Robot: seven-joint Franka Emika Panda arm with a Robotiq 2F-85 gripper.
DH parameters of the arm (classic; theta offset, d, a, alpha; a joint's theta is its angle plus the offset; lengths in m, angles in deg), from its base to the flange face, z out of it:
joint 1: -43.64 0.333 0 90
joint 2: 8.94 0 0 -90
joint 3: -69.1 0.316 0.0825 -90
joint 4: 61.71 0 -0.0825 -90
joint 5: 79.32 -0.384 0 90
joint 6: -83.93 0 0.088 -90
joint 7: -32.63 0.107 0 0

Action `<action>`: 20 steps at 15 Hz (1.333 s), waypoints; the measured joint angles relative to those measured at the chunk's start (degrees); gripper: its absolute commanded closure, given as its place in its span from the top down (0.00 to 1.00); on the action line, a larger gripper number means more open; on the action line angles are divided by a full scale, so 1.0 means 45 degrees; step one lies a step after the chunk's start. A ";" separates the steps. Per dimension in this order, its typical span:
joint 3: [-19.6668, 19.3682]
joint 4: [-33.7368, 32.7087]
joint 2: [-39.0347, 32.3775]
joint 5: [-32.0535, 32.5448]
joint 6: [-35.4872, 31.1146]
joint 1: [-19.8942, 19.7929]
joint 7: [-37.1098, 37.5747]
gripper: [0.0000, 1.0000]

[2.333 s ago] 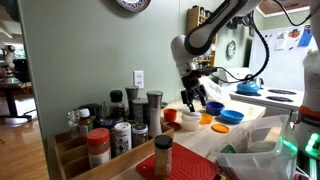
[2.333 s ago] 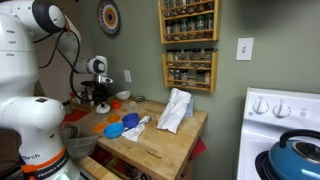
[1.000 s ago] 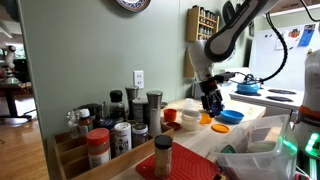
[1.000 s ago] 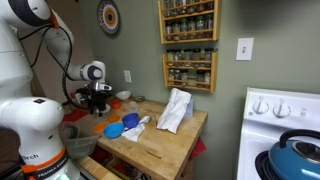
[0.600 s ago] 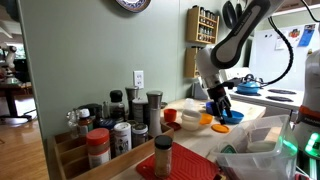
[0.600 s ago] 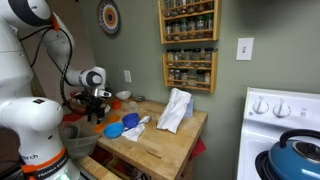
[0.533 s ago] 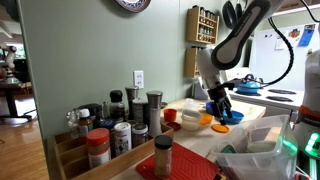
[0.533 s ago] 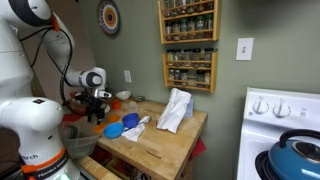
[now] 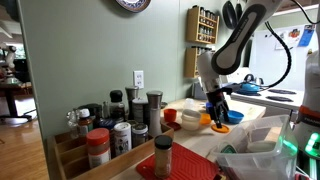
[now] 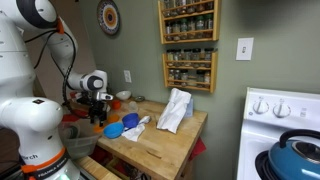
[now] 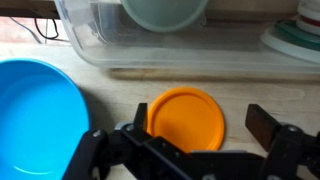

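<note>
My gripper (image 11: 200, 122) is open and hangs just above a flat orange disc (image 11: 185, 118) lying on the wooden counter. Its two dark fingertips (image 11: 260, 124) stand on either side of the disc without touching it. A blue bowl (image 11: 35, 115) sits close to the disc on the left in the wrist view. In both exterior views the gripper (image 9: 216, 108) (image 10: 97, 113) points down over the orange disc (image 9: 206, 119), with the blue bowl (image 9: 231, 116) (image 10: 114, 129) beside it. Nothing is held.
A clear plastic bin (image 11: 150, 45) holding a pale bowl stands just beyond the disc. A red bowl (image 9: 170, 115) and a white bowl (image 9: 189, 123) lie nearby. Spice jars (image 9: 120, 125) crowd one end of the counter. A white cloth (image 10: 176, 110) lies mid-counter near the stove (image 10: 285, 120).
The arm has swung away from the jars and come down over the orange disc, slowing in the last half second. The jaws have stayed open.
</note>
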 measured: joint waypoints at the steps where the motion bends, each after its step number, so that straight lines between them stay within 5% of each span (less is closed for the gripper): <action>1: -0.0003 0.0003 -0.0096 0.0000 -0.0125 -0.0027 0.0000 1.00; 14: -0.0018 0.0010 -0.0993 -0.0001 -0.1122 -0.0286 0.0000 1.00; 20: -0.0008 -0.0011 -0.0983 -0.0052 -0.1124 -0.0291 0.0000 0.86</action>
